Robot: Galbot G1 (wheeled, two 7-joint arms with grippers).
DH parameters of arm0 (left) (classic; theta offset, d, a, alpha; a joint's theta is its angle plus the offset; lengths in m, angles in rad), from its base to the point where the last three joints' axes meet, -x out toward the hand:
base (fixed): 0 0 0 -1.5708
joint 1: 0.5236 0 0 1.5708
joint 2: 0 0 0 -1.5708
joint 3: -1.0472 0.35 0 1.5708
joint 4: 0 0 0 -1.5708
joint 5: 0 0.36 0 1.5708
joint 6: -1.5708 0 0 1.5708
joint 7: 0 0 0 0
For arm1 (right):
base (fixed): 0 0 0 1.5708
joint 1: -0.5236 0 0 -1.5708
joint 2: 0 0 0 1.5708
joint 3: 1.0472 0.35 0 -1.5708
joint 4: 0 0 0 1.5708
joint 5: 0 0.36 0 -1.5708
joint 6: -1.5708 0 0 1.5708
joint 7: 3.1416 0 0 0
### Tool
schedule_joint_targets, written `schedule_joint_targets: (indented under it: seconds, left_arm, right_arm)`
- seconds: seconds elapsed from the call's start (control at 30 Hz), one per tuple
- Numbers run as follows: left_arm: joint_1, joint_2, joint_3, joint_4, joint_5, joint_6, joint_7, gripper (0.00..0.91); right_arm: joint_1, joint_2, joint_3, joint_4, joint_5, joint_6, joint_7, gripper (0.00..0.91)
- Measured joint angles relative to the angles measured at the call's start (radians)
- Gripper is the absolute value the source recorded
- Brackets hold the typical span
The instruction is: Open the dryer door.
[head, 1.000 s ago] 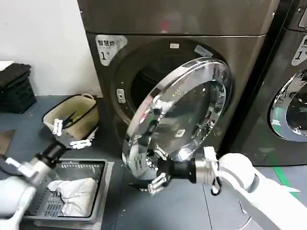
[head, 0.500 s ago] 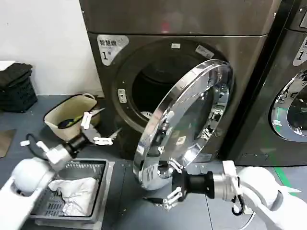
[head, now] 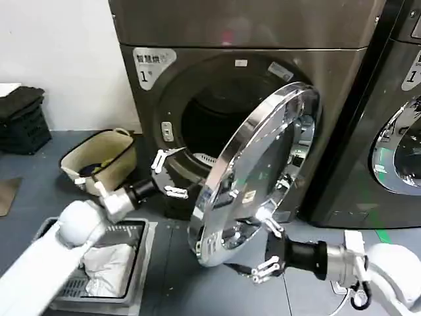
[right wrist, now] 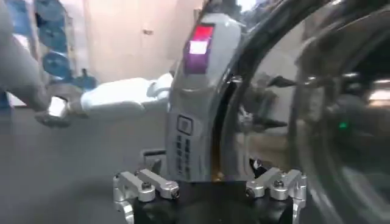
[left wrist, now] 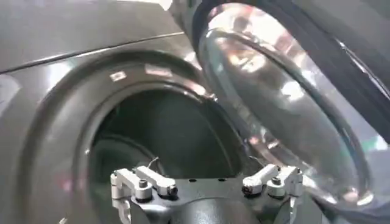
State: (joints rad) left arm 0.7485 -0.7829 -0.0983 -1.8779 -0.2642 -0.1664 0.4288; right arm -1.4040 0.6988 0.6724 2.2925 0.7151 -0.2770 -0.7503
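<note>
Showing a white label point(head: 152, 64) at the upper left of the dryer front panel point(head: 329, 72), bearing small Chinese characters, too small for sure reading, above a large numeral "1". Showing a similar white label point(head: 414, 69) on the neighbouring machine point(head: 395, 131) at the right edge, cropped, with a "1" partly visible. Carrying further small stickers near the drum opening point(head: 210, 125) and on the dryer door point(head: 260, 178), print illegible.

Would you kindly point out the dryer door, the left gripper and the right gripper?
dryer door point(head: 245, 187), head view, on its tinted glass.
left gripper point(head: 169, 172), head view, between its fingertips.
right gripper point(head: 268, 250), head view, between its fingertips.
</note>
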Motion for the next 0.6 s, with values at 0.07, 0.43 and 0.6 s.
schedule_joint_targets:
  seconds: [0.07, 0.43, 0.6]
  left_arm:
    - [-0.019, -0.007, 0.027, 0.002, 0.0, -0.004, 0.0, 0.907]
    - [-0.119, -0.061, 0.169, 0.035, -0.01, -0.027, -0.003, 0.907]
    - [-0.164, -0.092, 0.215, 0.056, -0.019, -0.044, -0.002, 0.907]
  right_arm:
    - [-0.063, 0.02, 0.06, 0.013, -0.002, 0.01, 0.006, 0.907]
    - [-0.376, 0.199, 0.366, 0.059, -0.035, 0.157, 0.109, 0.907]
    - [-0.503, 0.298, 0.446, 0.059, -0.071, 0.269, 0.212, 0.907]
